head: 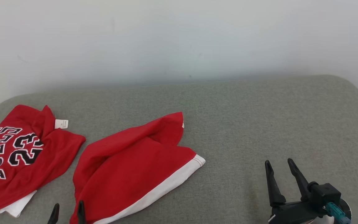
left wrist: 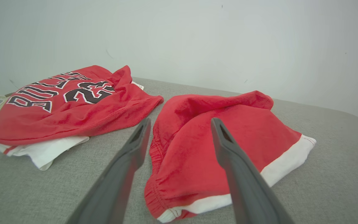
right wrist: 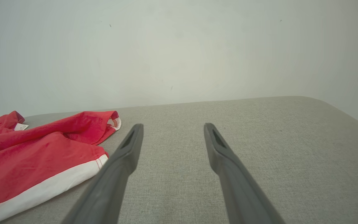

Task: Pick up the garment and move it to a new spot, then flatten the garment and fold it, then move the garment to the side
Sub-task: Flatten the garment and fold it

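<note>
Head view shows the red garment (head: 135, 161) lying rumpled left of middle on the grey cushion (head: 259, 118), beside a printed jersey (head: 51, 149). The left gripper (head: 67, 213) at its near edge and the right gripper (head: 279, 162) well apart both stand spread and empty. It looks light and floppy; I'd pinch a corner of the white hem (head: 166, 184).

Grey fabric surface (head: 259, 118) against white wall (head: 179, 37) — red jersey (head: 20, 155) far left.
</note>
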